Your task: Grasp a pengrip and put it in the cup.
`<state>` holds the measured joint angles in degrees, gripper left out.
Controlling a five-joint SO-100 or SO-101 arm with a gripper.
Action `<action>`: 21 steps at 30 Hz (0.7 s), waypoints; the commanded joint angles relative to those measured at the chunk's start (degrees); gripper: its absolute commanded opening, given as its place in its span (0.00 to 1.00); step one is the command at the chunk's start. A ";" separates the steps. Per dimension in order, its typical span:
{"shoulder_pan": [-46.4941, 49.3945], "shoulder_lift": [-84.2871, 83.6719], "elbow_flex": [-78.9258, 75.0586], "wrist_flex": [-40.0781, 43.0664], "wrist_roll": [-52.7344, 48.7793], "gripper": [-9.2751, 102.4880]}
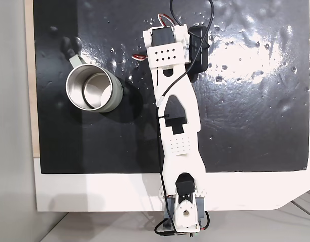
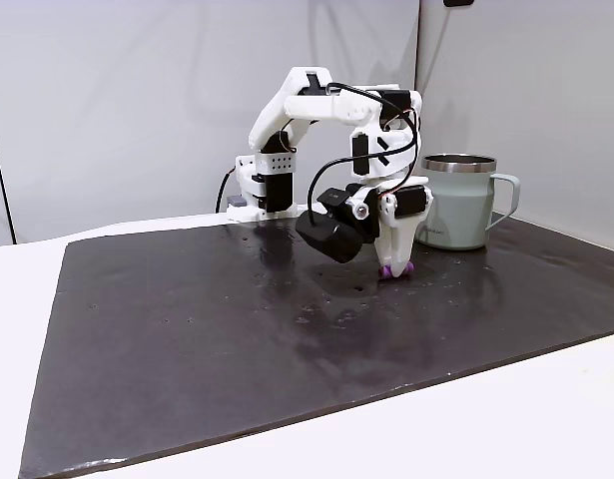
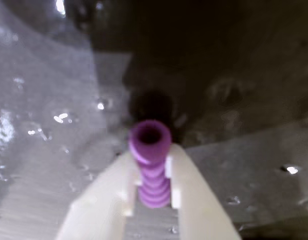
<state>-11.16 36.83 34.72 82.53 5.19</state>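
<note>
In the wrist view the tool (image 3: 152, 192) is seen clamped on the pengrip (image 3: 151, 167), a purple ribbed tube held between the two pale fingers (image 3: 106, 195), its open end pointing toward the upper part of the frame. The fingers are cut off by the bottom edge and the picture is blurred, so the contact with the mat below cannot be judged there.

In a fixed view taken from the side, the tool (image 2: 394, 267) is lowered to the black mat (image 2: 237, 329) right of frame centre, with the pengrip (image 2: 395, 270) showing as a small purple spot at the fingertips; whether it is resting on the mat or just lifted cannot be told. In a fixed view from above, the tool end is hidden under the arm (image 1: 176, 116) and its black motor housing.

The cup (image 2: 457, 202) is placed just right of the tool in the side view, upright, handle to the right, apart from the tool. From above, the cup (image 1: 112, 94) is found at upper left of the mat, handle toward the upper left.

Bare mat is left open toward the bottom of the side view. The mat's edges are bordered by the white surface (image 2: 546, 409). A black cable (image 1: 167, 85) is draped along the arm.
</note>
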 commanded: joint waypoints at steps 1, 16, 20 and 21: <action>2.02 0.79 -2.81 -0.53 -0.79 0.08; 2.99 32.70 -0.35 12.04 -0.70 0.08; 2.37 37.00 0.79 13.18 -0.70 0.08; 1.85 37.53 1.05 13.36 -0.70 0.08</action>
<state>-8.79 68.82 35.77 95.01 4.83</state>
